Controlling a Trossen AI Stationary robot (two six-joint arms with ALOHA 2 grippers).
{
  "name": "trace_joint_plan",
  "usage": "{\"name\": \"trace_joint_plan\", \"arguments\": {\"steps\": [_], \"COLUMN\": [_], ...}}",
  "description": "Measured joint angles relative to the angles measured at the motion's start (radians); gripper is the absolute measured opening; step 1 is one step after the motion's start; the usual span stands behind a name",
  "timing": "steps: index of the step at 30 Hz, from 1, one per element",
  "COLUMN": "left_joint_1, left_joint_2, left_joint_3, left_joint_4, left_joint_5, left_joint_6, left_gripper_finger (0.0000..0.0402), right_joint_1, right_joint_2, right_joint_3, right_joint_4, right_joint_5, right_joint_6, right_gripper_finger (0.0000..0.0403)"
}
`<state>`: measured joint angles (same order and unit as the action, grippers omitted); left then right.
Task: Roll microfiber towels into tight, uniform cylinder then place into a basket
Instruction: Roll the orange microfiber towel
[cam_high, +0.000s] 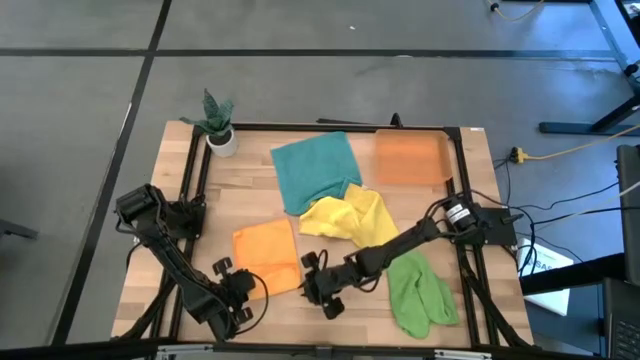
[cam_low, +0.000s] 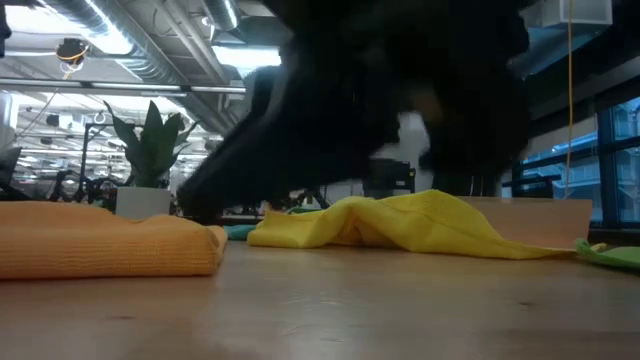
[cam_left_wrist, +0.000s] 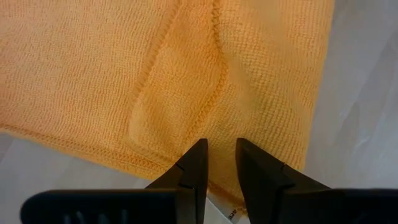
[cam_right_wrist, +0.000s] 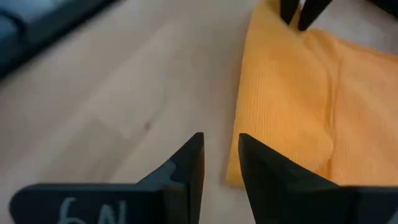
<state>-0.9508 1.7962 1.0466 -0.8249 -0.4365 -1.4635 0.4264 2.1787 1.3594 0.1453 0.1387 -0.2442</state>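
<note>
Orange towel (cam_high: 267, 255): folded flat on bench (cam_high: 250, 195), front centre | soft, light, limp; best pinched at stitched near hem | left gripper (cam_left_wrist: 219, 163): jaws slightly apart over hem, unclamped | right gripper (cam_right_wrist: 219, 163): jaws slightly apart, empty, beside towel edge.

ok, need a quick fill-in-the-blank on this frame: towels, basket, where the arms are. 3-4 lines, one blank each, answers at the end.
1. Both grippers work at the near edge of the ____ towel.
2. The basket holds ____ towels so far.
3. The yellow towel lies crumpled, overlapping the ____ towel.
4. The towel lying nearest the right arm's base is the ____ one.

Missing words: orange; no; teal; green
</note>
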Motion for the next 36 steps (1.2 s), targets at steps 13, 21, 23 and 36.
{"name": "trace_joint_plan", "arguments": {"steps": [13, 21, 23, 36], "left_joint_1": [0.0, 0.0, 0.0, 0.0], "left_joint_2": [0.0, 0.0, 0.0, -0.001], "left_joint_3": [0.0, 0.0, 0.0, 0.0], "left_joint_4": [0.003, 0.008, 0.008, 0.008], "left_joint_5": [0.013, 0.015, 0.017, 0.052], "left_joint_6": [0.0, -0.002, -0.002, -0.001], "left_gripper_finger": [0.0075, 0.0075, 0.0075, 0.0075], "right_joint_1": [-0.019, -0.03, -0.03, -0.032], "right_joint_2": [0.039, 0.066, 0.066, 0.066], "right_joint_3": [0.001, 0.0, 0.0, 0.0], "right_joint_4": [0.047, 0.069, 0.071, 0.05], "right_joint_5": [-0.032, 0.046, 0.05, 0.14], "right_joint_6": [-0.105, -0.107, -0.112, -0.102], "right_gripper_finger": [0.0101, 0.0101, 0.0101, 0.0101]}}
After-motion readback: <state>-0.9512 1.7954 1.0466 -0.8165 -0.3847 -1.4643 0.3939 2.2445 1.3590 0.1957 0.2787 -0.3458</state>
